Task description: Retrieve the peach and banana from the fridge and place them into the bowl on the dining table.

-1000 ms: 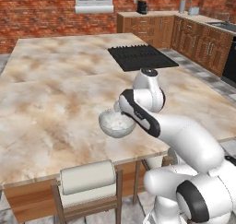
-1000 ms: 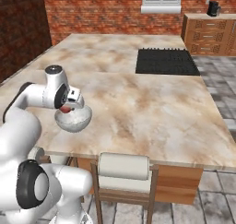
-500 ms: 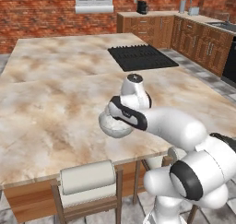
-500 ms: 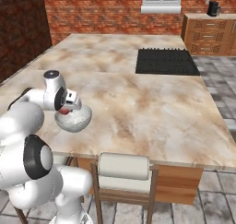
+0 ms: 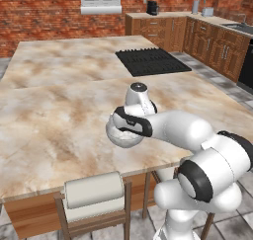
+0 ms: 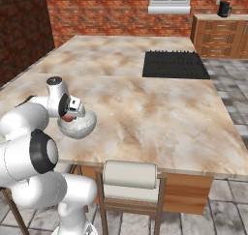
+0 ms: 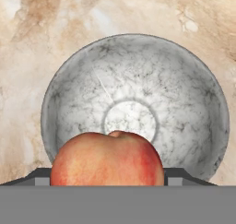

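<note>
A: Obs. Your gripper (image 7: pixel 107 181) is clamped on the peach (image 7: pixel 107 159); in the hand view the fruit sits between the two dark tips, right in front of the camera. Directly beyond it lies the bowl (image 7: pixel 134 109), its floor showing past the top of the peach.

B: So what do you want for the release?

A: Judgement: you are over the bowl, though the peach reads toward the rim nearest the hand, not over the centre ring. Nudge forward so it hangs over that ring, lower until it is just above the floor, then let go. A round fruit dropped on a curved wall will likely roll; a low, centred release should settle it.

B: Materials?

A: Peach: smooth, round, red-orange with a yellower flank, a small dimple on top. Bowl: shallow, round, grey-white with fine dark veining, a paler flat ring at the bottom; looks hard and glossy, so slippery. In the right base view the peach (image 6: pixel 68 117) shows as a red spot at the bowl (image 6: pixel 77 125).

B: And beyond?

A: The table (image 5: pixel 59 100): beige-brown marbled stone, flat, polished. Far side of the gripper, an inset cooktop (image 5: pixel 150 61), black and ridged. The banana is not yet in the bowl.
</note>
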Robot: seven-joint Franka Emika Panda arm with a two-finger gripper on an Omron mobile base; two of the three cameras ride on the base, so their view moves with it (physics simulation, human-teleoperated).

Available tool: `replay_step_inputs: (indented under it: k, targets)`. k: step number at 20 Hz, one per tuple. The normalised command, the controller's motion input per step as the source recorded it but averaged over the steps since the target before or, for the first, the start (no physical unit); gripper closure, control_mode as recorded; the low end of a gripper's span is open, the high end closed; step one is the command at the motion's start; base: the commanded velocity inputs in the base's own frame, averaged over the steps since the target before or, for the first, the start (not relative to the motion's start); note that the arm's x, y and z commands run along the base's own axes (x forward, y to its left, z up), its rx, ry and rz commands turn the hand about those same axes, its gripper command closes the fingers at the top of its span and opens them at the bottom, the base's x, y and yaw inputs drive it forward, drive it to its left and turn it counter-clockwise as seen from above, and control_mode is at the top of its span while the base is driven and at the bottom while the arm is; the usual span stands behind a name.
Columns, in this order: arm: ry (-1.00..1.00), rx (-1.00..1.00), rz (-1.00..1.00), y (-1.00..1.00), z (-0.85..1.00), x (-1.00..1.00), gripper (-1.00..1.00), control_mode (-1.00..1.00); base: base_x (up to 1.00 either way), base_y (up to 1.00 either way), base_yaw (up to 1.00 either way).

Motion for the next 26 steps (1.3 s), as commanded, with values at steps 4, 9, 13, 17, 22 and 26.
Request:
replay_step_inputs:
  k: [4,9,13,17,22,26]
  targets:
    - [0.0,0.0,-0.06,0.0,-0.16,0.08,1.0,-1.0,0.0,0.0,0.0]
    - [0.0,0.0,-0.05,0.0,-0.17,0.12,1.0,-1.0,0.0,0.0,0.0]
    - [0.0,0.0,-0.05,0.0,-0.17,0.14,1.0,-1.0,0.0,0.0,0.0]
    - [0.0,0.0,-0.04,0.0,-0.17,0.18,1.0,-1.0,0.0,0.0,0.0]
    - [0.0,0.0,-0.03,-0.01,-0.17,0.27,1.0,-1.0,0.0,0.0,0.0]
    - [0.0,0.0,-0.02,-0.03,-0.21,0.34,1.0,-1.0,0.0,0.0,0.0]
